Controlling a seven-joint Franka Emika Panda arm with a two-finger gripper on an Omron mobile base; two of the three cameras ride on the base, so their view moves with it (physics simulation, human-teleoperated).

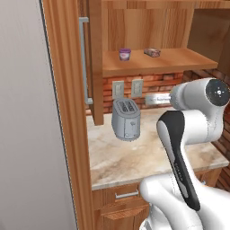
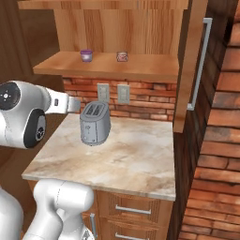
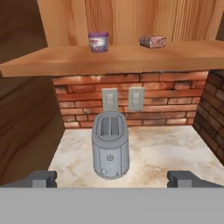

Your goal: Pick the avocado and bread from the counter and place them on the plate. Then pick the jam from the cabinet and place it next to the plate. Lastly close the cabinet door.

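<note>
The cabinet stands open above the counter. On its shelf stand a purple tub, which looks like the jam, and a small reddish packet. My gripper is open, its fingertips wide apart. It hovers over the counter's front, pointing at the back wall below the shelf. The avocado, the bread and the plate are out of view.
A grey toaster stands mid-counter before two wall sockets. One open cabinet door with a long handle juts out on the left, another on the right. A brick wall flanks the counter's right end.
</note>
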